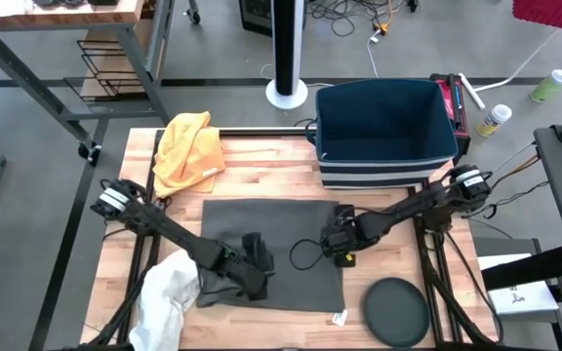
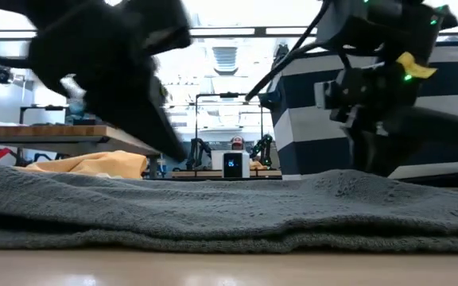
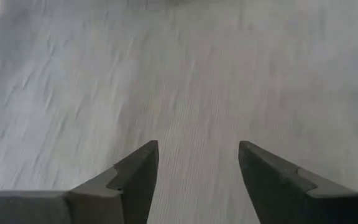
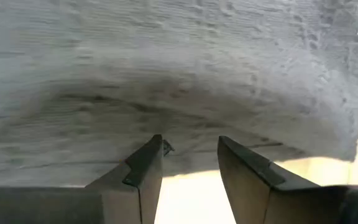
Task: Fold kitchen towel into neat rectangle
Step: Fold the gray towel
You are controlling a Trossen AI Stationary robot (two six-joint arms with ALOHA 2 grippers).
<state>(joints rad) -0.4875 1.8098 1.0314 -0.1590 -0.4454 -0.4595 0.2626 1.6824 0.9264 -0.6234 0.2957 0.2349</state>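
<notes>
While both arms reach over the middle of the wooden bench, a dark grey kitchen towel lies spread flat there as one rectangle, its small white tag showing at the near right corner. Left gripper is positioned over the towel's near left part, and the left wrist view shows its two dark fingers spread apart above flat cloth with nothing between them. Right gripper sits at the towel's right edge; in the right wrist view its fingers stand apart just at the cloth's border, where bare bench shows beneath, and no cloth is pinched between them. From the low view the towel lies in shallow wrinkles across the bench surface. Other items noted: a yellow cloth bunched at the far left corner, a white cloth crumpled near the left arm's base, a dark round disc at the near right, and a navy bin with a striped base at the far right.
</notes>
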